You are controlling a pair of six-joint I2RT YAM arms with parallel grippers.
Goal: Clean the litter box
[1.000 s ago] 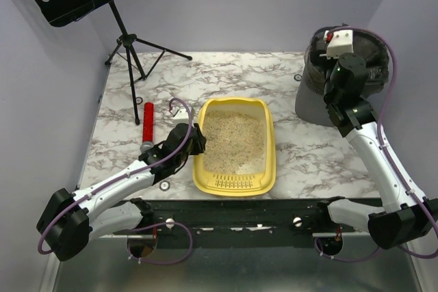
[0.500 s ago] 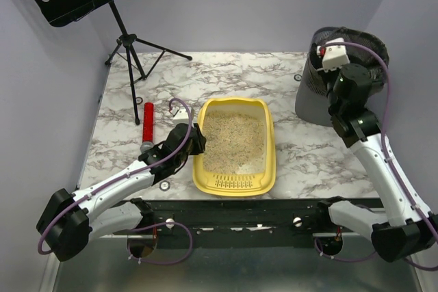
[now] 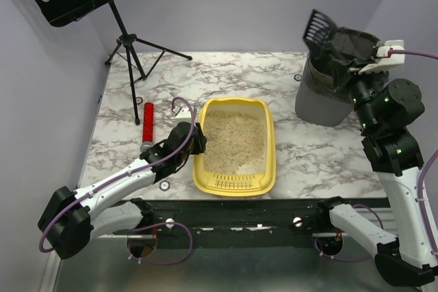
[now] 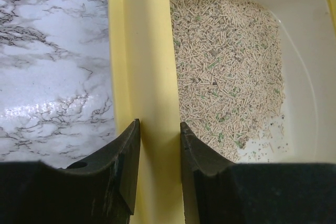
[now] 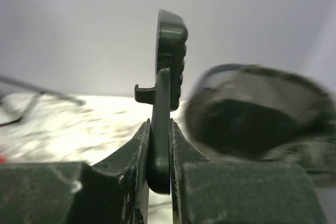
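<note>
The yellow litter box (image 3: 235,184) lies mid-table with beige litter (image 3: 233,140) in it and its slotted sieve end nearest me. My left gripper (image 3: 198,139) is shut on its left rim; in the left wrist view the rim (image 4: 147,51) runs between the fingers (image 4: 160,129), with litter (image 4: 226,66) to the right. My right gripper (image 3: 350,59) is shut on the handle of a black slotted scoop (image 3: 318,29), held raised at the left edge of the grey bin (image 3: 321,97). The right wrist view shows the scoop (image 5: 170,40) edge-on, clamped in the gripper (image 5: 160,129).
A red cylinder (image 3: 148,122) lies left of the litter box. A black music stand (image 3: 130,46) stands at the back left. The bin's black bag opening (image 5: 252,114) shows blurred to the scoop's right. Grey walls close in on both sides.
My right arm has risen and tilted up, bringing the scoop up into view. The left arm and litter box have not moved.
</note>
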